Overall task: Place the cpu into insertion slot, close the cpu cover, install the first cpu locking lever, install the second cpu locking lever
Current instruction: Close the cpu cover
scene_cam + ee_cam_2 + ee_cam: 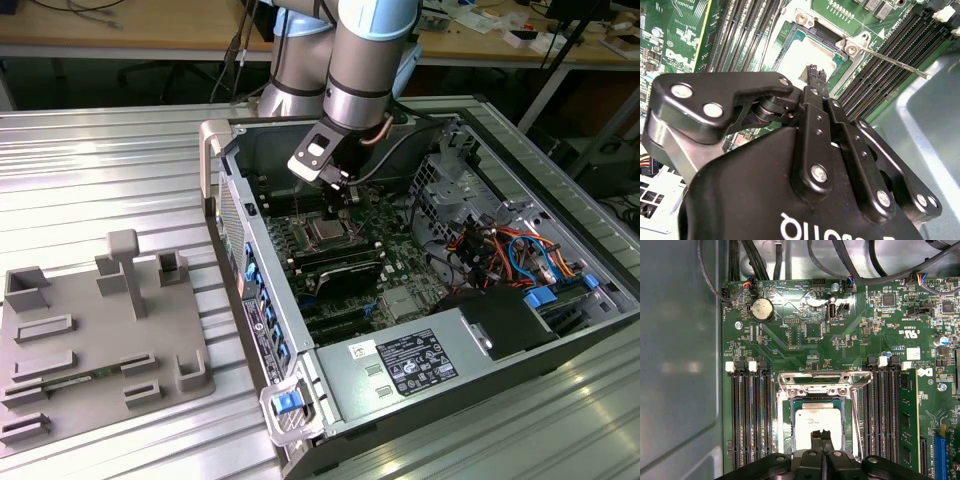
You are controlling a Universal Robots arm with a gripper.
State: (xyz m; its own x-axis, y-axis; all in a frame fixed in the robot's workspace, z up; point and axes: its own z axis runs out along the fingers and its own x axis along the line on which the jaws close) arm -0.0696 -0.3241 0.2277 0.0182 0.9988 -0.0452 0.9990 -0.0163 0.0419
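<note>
While the gripper hung low inside the open case, its jaws were pinched narrow, tips together with nothing visible between them, right over the cpu. Couldn't tell whether they touched it.

cpu lay flat and square in the insertion slot. Judged light, stiff, slick on its metal top, fragile underneath. Opposite edges would be the place to hold it, and side loads looked risky.

cpu cover showed as a thin silver frame at the socket's far end. Couldn't tell if it was fully down. Likely springy sheet metal with sharp edges, best pushed on its rim.

One locking lever, a thin rod, angled out over the memory slots. Looked unlatched, and easy to bend or snag.

Room was tight. Memory slots flanked the socket on both sides, the case wall stood beyond one bank, and cables crossed the board's far edge. Open space was mostly straight up.
</note>
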